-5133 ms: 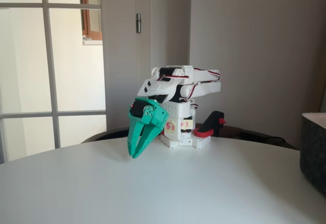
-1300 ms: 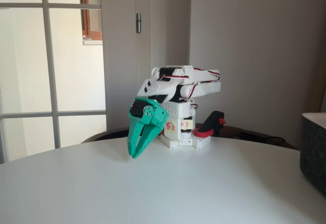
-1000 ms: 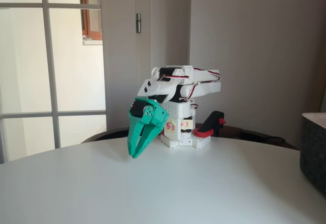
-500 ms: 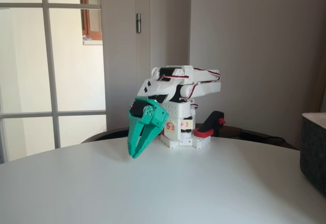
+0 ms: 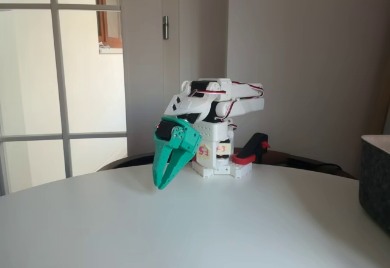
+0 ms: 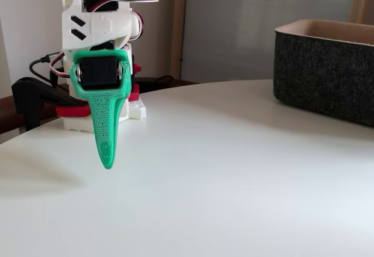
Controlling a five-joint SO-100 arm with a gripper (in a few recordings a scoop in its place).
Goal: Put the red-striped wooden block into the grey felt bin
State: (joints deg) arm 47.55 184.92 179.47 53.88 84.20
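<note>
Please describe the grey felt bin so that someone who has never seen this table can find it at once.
Start at the round white table. The grey felt bin stands on it, apart from the white arm with the green hand. It is the one dark, fuzzy-walled box with a paler rim.

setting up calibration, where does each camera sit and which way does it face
A fixed view: low at table height, facing the white arm's front; the green two-finger gripper points down, dark grey felt bin at the right edge.
Another fixed view: low, edge-on to the gripper, arm base behind it, bin at upper right.
Both share the gripper, bin and round white table.
</note>
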